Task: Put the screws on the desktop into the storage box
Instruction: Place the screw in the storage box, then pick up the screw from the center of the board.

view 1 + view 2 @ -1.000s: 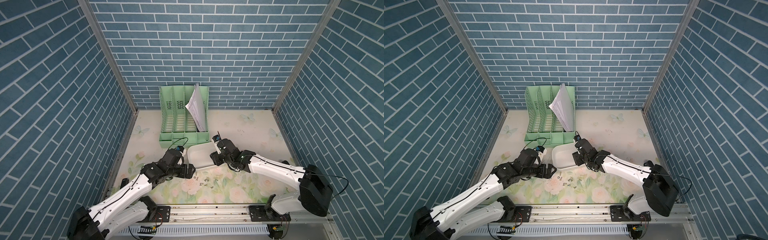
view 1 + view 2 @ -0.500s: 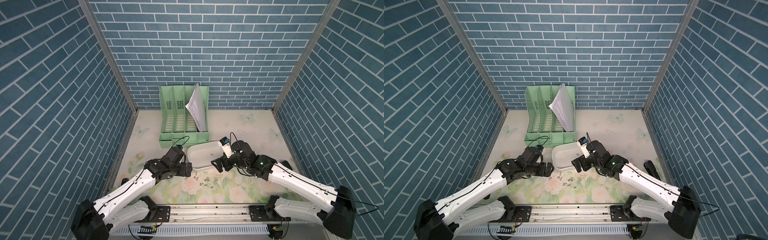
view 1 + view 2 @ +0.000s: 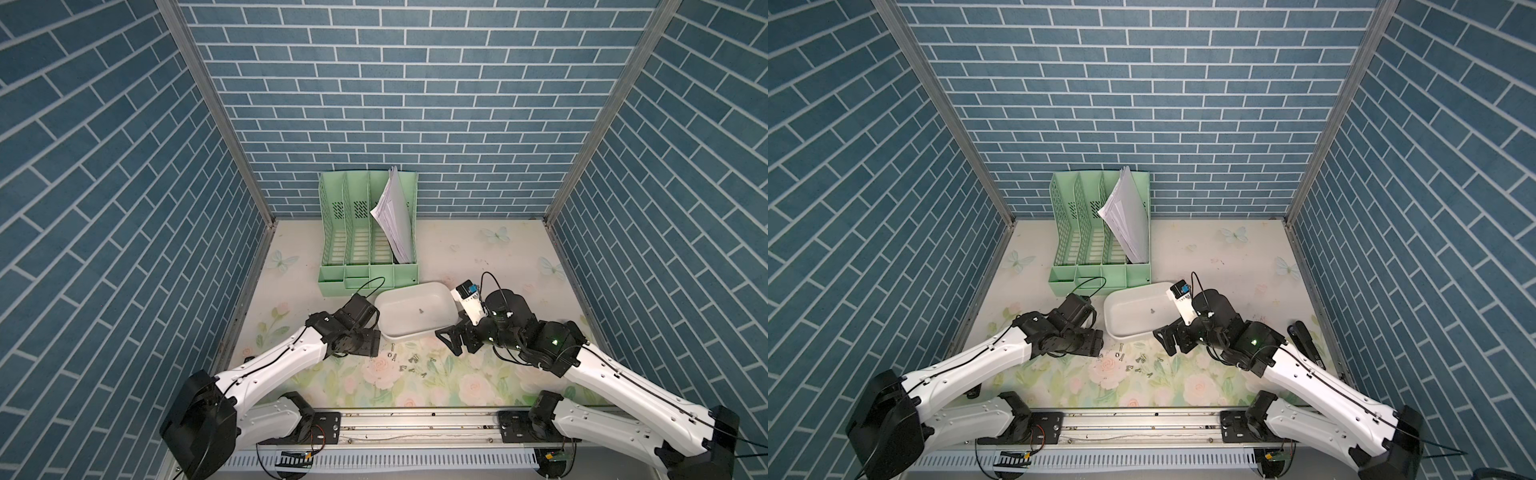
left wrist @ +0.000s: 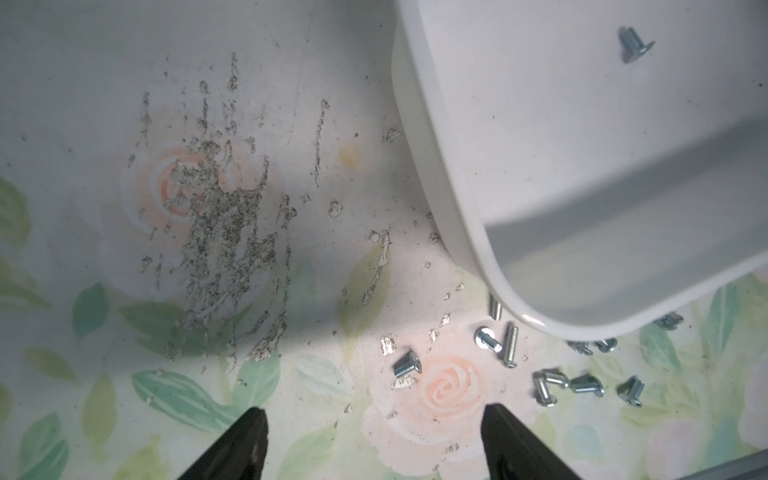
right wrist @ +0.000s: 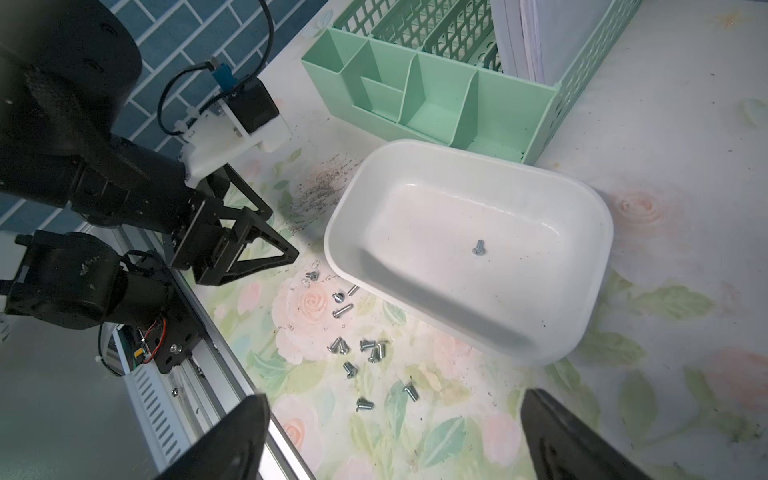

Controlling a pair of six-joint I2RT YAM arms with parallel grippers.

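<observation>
1. One screw (image 5: 479, 248) lies in the box (image 5: 436, 307); the other screws (image 5: 361, 349) lie on the desktop (image 5: 665, 124) just beside its rim
2. The left gripper (image 4: 374, 415), jaws apart, seems nearer them
3. The right gripper (image 5: 397, 399), jaws apart too, hovers beside the box

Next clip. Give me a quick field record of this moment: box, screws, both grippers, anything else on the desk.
storage box: white, upright on the desktop, just in front of the file organiser
inside box: one screw
loose screws: about a dozen, scattered by the box's edge nearest the robot
left gripper: open, empty, above the desktop
right gripper: open, empty
other: papers in the organiser; scratch patch
</observation>
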